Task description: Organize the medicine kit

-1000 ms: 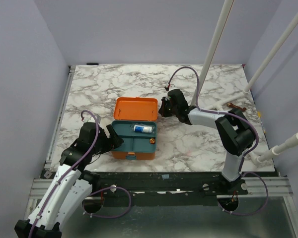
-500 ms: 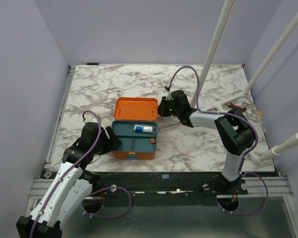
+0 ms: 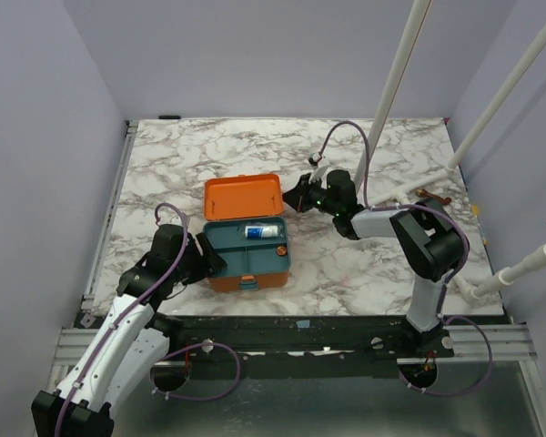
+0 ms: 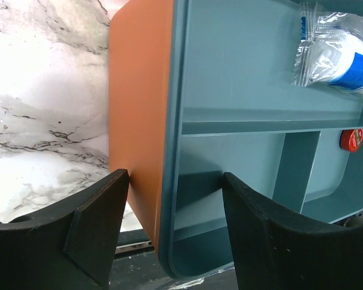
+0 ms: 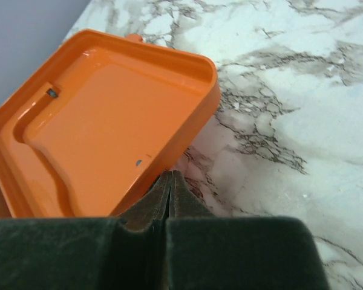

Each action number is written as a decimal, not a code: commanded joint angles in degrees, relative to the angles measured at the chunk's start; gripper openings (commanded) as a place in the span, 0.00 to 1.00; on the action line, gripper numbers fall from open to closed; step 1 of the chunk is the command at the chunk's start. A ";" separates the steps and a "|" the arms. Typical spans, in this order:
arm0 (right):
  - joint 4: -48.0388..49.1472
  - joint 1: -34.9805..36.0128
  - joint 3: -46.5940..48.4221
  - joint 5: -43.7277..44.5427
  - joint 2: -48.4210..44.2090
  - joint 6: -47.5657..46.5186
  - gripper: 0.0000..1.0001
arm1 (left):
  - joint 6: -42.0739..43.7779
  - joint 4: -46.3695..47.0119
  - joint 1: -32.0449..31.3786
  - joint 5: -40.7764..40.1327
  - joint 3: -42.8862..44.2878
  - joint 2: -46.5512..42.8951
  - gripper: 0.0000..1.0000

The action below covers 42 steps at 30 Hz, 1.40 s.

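While the medicine kit (image 3: 243, 197) lies open | marble-veined table (image 3: 209, 155) | lilac walls (image 3: 255, 55)

I'm seeing the left arm (image 3: 118, 337) wearing glossy white shells on its long links, with chunky black housings bulging at the joints; the right arm (image 3: 382, 221) is showing the same white-and-black build. A thin purple cable (image 3: 346, 127) is running along each arm, and more of it is curling in loops near the bases (image 3: 55, 414). In the wrist views, the left end effector (image 4: 175, 174) is showing two broad, matte black fingers (image 4: 97, 229) with angled, faceted faces, while the right end effector (image 5: 169, 175) is showing dark fingers with a grainy, almost felt-like surface, tapering to thin tips.
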 commanded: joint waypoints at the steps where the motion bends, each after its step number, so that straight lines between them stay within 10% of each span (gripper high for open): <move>1: 16.72 -1.24 -0.15 -7.57 2.84 2.85 0.01 | -0.13 1.25 0.03 2.25 -0.73 0.44 0.64; 18: -7.35 -1.55 7.73 12.22 2.79 -5.83 0.01 | 0.39 2.82 -0.05 2.39 -1.42 0.63 0.63; 27: -9.28 -1.54 7.85 14.23 1.42 -6.93 0.01 | 0.60 2.63 -0.04 1.62 -1.13 0.78 0.27; 42: -10.02 -2.40 10.51 12.40 4.76 -9.58 0.01 | 2.65 -1.73 -0.13 0.41 3.38 2.60 0.00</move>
